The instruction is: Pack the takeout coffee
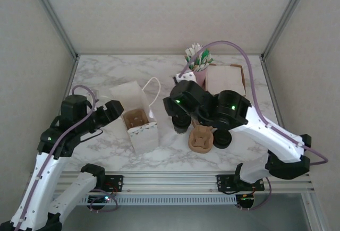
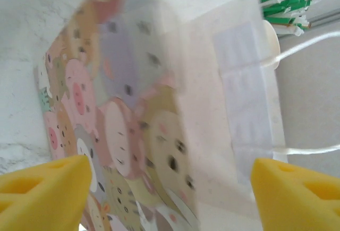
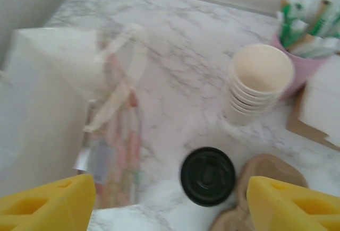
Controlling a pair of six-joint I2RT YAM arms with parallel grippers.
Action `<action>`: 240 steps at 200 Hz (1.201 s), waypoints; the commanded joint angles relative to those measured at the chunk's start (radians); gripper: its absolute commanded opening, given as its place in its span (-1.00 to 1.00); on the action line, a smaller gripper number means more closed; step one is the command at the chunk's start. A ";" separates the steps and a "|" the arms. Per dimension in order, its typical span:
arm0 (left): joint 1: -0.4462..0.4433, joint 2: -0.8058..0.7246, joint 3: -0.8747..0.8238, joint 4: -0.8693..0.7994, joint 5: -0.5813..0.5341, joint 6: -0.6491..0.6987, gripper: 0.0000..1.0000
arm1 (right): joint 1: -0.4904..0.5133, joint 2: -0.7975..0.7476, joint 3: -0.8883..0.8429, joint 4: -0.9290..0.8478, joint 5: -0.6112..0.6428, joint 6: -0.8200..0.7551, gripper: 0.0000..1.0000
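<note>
Bare marble [image 3: 180, 77] lies open between the paper bag [image 3: 48, 109] and the stacked cream cups [image 3: 260, 79]. A black lid [image 3: 207, 176] and the pulp carrier [image 3: 265, 164] obstruct the near side; a pink cup [image 3: 305, 69] crowds the stack.

Overhead looks down; both wrist views share bag [image 2: 159, 109].

No readable text, number, brand or sign anywhere.

- White paper bag with cord handles [image 2: 239, 109]: side carries print of pastel cartoon animal faces in pink, brown and lilac. Picture pattern only, no letters made out.
- Green-and-white wrapped sticks [image 2: 284, 2] in pink cup [image 3: 305, 69]: wrappers too small and blurred for reading.
- Round black plastic lid [image 3: 207, 176] on marble desk [image 3: 186, 56]: raised marks on top blurred, not legible.
- Stack of plain cream paper cups [image 3: 260, 77]: walls blank.
</note>
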 commanded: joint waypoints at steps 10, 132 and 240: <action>-0.007 -0.010 0.118 -0.113 -0.121 0.122 0.99 | -0.111 -0.096 -0.186 -0.025 -0.034 0.056 0.59; -0.003 0.323 0.508 -0.278 -0.448 0.487 0.94 | -0.243 0.017 -0.477 0.172 -0.324 0.046 0.73; 0.132 0.460 0.439 -0.133 -0.239 0.466 0.84 | -0.246 0.171 -0.490 0.200 -0.296 0.104 0.71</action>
